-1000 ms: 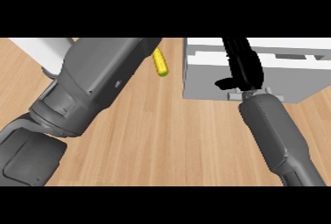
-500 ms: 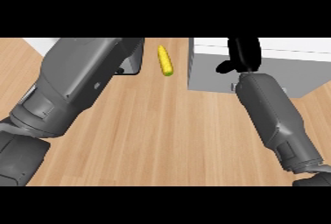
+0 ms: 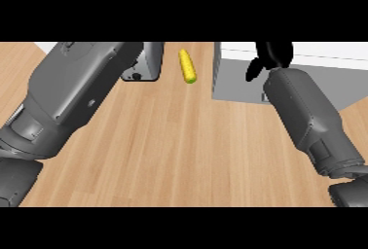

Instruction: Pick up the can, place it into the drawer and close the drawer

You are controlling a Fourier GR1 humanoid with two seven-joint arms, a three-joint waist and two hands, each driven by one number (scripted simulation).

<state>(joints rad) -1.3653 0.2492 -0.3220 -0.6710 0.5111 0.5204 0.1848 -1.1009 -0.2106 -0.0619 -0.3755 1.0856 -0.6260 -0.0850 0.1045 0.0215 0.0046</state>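
Right hand at one o'clock over drawer, grip state unclear, can unseen; placing step over, drawer already pushed closed.

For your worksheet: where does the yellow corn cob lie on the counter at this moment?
In the head view the corn cob lies near the top centre of the wooden counter, between the left forearm and the white drawer unit.

counter: matt wood grain | forearms: smooth grey, plastic-looking | corn: glossy
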